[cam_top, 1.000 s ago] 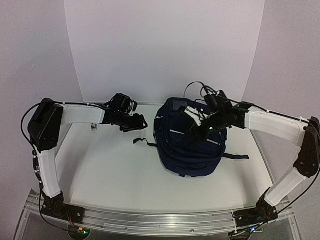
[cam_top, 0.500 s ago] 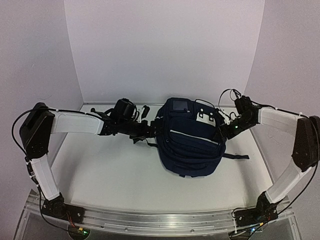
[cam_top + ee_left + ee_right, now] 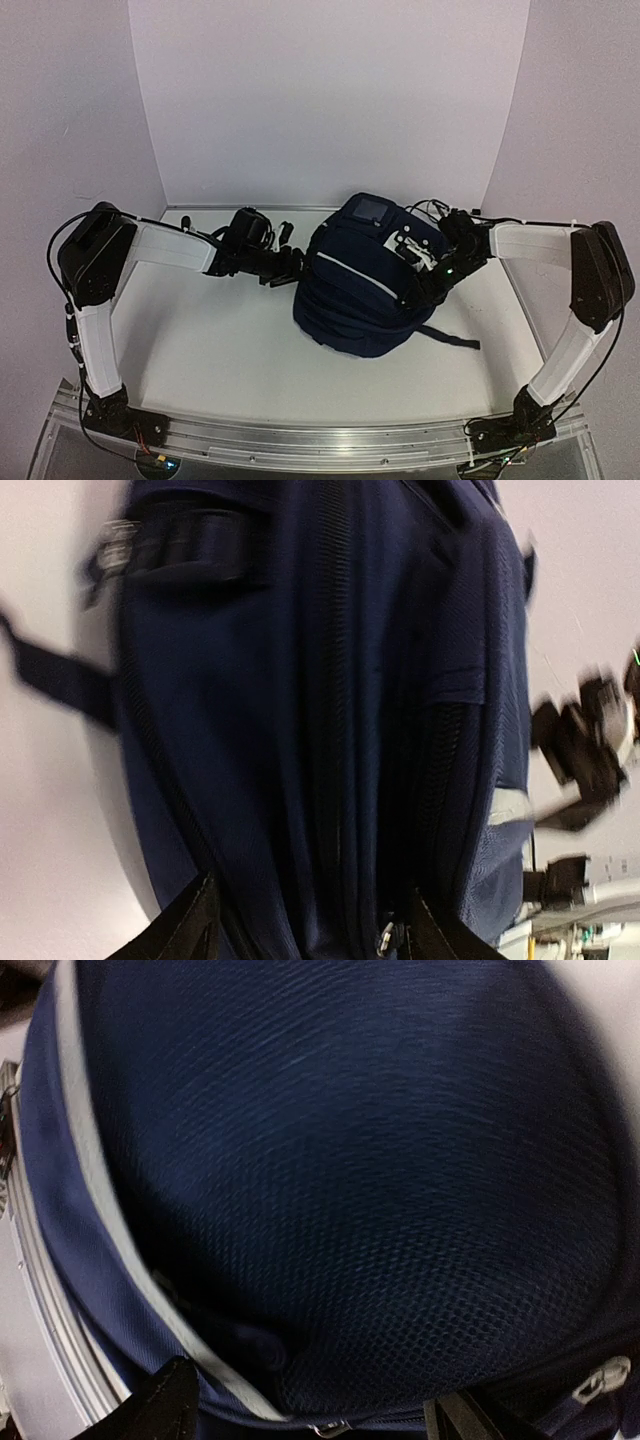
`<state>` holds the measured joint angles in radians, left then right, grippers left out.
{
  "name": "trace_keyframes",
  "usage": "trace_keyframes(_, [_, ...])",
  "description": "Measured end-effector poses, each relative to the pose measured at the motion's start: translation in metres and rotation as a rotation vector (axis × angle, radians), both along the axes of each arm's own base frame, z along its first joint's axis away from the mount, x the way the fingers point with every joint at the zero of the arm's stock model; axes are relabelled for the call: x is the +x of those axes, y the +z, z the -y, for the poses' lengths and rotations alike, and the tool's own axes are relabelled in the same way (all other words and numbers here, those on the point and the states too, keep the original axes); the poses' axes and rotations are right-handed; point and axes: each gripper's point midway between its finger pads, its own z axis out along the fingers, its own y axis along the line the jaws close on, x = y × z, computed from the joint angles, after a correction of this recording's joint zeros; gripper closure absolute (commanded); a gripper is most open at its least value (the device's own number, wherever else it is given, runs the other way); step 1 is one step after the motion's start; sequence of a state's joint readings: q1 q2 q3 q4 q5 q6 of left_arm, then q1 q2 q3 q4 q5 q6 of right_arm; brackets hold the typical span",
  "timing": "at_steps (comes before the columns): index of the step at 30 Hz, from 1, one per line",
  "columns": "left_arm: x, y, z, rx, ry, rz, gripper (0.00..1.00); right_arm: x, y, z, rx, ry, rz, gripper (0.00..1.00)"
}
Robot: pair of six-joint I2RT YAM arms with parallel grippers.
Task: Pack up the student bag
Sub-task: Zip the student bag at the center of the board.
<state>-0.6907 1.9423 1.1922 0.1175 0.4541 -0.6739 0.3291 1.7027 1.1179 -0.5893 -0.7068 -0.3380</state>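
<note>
Two claws are at one bag, one on each side. The left claw has its fingers spread with dark cloth between them, and so does the right claw. I cannot tell if they pinch the cloth or only push on it. The student bag sits near the back edge of the table, about midway along. If one claw pushes harder, the bag may flop over or slide. The soft cloth could slip free too. I cannot see inside the bag.
</note>
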Motion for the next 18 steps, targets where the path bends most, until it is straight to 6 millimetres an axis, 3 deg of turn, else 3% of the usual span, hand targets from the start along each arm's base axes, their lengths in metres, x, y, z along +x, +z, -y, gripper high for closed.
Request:
trace_keyframes(5, [0.048,0.008,-0.038,0.034,0.133,0.045,0.4,-0.044,0.009,-0.055,0.056,0.143,-0.061,0.24])
trace_keyframes(8, [0.06,0.011,-0.05,0.07,0.168,0.077,0.37,-0.059,0.022,-0.077,0.096,0.198,-0.065,0.25])
trace_keyframes(11, [0.052,0.019,-0.054,0.094,0.166,0.1,0.37,-0.056,0.04,-0.076,0.102,0.187,-0.006,0.28])
trace_keyframes(14, [0.029,0.031,-0.053,0.125,0.152,0.139,0.37,-0.046,0.058,-0.066,0.088,0.15,0.081,0.33])
trace_keyframes(18, [-0.016,0.05,-0.027,0.137,0.092,0.204,0.37,-0.033,0.069,-0.053,0.034,0.106,0.186,0.39])
